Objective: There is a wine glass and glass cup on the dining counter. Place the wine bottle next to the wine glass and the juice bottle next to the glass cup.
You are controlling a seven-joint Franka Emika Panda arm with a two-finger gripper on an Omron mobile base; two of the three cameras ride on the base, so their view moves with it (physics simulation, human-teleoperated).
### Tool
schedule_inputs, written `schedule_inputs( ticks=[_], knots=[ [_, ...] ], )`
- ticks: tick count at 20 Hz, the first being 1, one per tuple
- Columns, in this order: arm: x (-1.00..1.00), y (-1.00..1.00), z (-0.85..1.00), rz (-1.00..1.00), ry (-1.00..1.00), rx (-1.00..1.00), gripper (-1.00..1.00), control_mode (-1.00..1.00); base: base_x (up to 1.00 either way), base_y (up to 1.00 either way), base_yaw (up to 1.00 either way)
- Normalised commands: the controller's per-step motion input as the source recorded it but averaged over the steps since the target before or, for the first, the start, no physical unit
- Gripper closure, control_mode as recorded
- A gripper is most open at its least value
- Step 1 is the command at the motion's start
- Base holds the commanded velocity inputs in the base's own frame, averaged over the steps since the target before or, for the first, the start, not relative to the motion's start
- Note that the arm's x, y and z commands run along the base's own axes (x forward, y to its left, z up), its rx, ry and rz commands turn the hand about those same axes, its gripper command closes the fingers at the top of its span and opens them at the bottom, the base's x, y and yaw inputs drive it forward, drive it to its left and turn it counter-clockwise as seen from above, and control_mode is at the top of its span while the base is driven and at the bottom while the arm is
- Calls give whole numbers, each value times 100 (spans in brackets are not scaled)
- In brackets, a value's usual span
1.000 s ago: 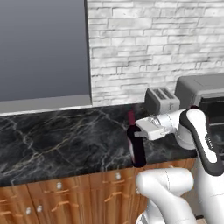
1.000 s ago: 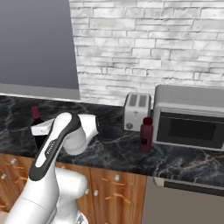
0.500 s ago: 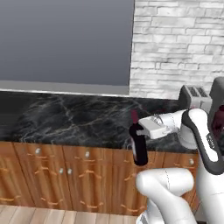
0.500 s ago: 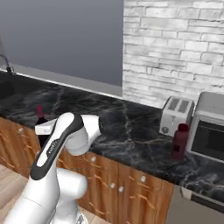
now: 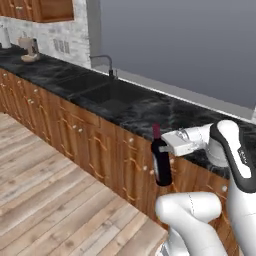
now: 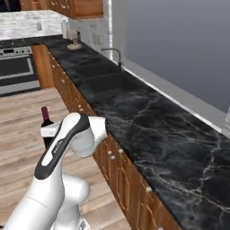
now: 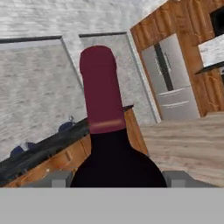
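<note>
Our pincer (image 5: pixel 167 148) is closed around the tall dark wine bottle with the dark red top (image 5: pixel 160 161), and we hold it standing up in the air, off to the side of the long black marble cabinet top with the sink (image 5: pixel 120 102). In the hand view the wine bottle (image 7: pixel 113 144) is very close to us, with one small grey fingertip (image 7: pixel 57 179) on each side of it. In the right base view we see the bottle (image 6: pixel 46 129) peeking out behind our white arm, over the wooden floor (image 6: pixel 27 117). We think we are in the carrying step: the bottle is picked up, but it is not yet beside the wine glass. Next we need to find the dining counter and the stemmed glass, then set the bottle down gently, near the glass without bumping it. We must keep the bottle straight so it does not slip. Counting now: we see one wine bottle, one pincer, one sink with one curved tap (image 5: pixel 107 66), and one silver fridge (image 7: pixel 171 78) far away.
</note>
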Motion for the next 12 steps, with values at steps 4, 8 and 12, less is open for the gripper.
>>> schedule_inputs(
  ticks=[4,8,12],
  knots=[
    [0,0,0,0,0,0,100,100,-9,0,100],
    [0,0,0,0,0,0,100,100,-3,0,100],
    [0,0,0,0,0,0,100,100,-11,0,100]
  ],
)
